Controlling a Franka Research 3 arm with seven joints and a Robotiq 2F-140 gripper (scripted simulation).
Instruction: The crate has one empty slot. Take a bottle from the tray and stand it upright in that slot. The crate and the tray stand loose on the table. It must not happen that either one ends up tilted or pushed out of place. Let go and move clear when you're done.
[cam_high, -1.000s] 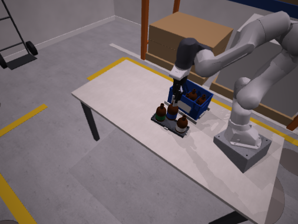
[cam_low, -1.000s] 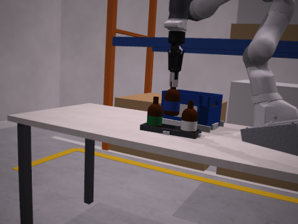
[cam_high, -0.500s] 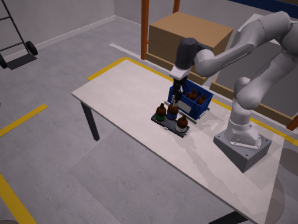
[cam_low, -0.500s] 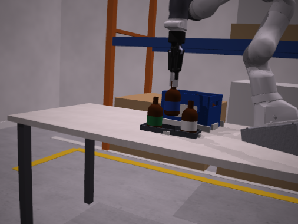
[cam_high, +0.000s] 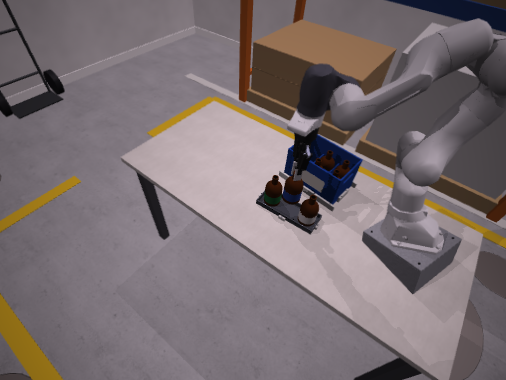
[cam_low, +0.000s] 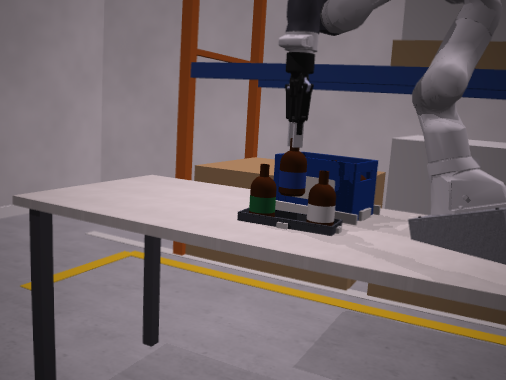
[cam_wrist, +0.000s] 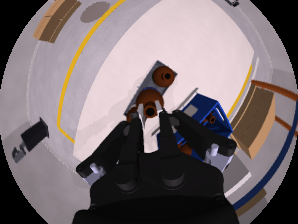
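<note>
Bottle lifted; crate slot unfilled.
The gripper (cam_high: 298, 172) (cam_low: 295, 140) (cam_wrist: 150, 108) pinches the blue-labelled bottle (cam_high: 293, 190) (cam_low: 292, 173) (cam_wrist: 149, 98) above the tray (cam_high: 286, 215) (cam_low: 300, 222) (cam_wrist: 158, 64); transfer and upright placement remain.

A tall orange post (cam_high: 245, 50) (cam_low: 186, 100) stands by big brown boxes (cam_high: 325, 42) (cam_low: 225, 172). Yellow lines (cam_high: 40, 202) (cam_low: 225, 276) cross the gray floor (cam_high: 100, 250) (cam_low: 210, 325).

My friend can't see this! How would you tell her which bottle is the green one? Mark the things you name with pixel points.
On the long pale table (cam_high: 200, 145) (cam_low: 125, 200), find the low dark tray (cam_high: 289, 215) (cam_low: 300, 223) in front of the blue crate (cam_high: 287, 162) (cam_low: 367, 185). The green-labelled bottle (cam_high: 273, 192) (cam_low: 263, 195) stands at one end; its neighbours wear blue and white labels, and the blue one hangs from the gripper (cam_high: 298, 172) (cam_low: 296, 142) (cam_wrist: 150, 107).
</note>
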